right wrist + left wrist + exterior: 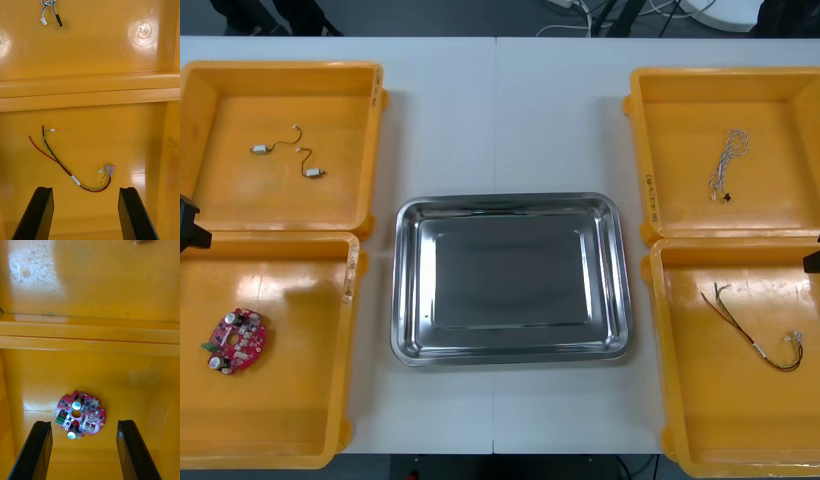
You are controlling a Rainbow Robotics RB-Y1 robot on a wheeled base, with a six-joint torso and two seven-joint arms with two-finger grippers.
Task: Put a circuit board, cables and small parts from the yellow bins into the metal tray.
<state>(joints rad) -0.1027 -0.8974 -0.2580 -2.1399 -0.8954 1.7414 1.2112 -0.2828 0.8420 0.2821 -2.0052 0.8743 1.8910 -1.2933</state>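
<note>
Left tool (pixel 84 423), fingers apart, above round red circuit board (pixel 81 414), flat in near left yellow bin (pixel 290 400). Right tool (pixel 86 189), apart too, over red and yellow cable (pixel 56 160). Shiny metal tray (pixel 510 203) between bins.

We read no text anywhere. One strip of dark print runs sideways along the wall of the far right yellow bin (pixel 651 196), on the side facing the metal tray (pixel 510 201), and it is too small for us to make out. In the right wrist view we see faint marks on the side wall of the near right yellow bin (pixel 171 143), also illegible. On the red circuit board (pixel 81 417) we can't pick out a single character.
</note>
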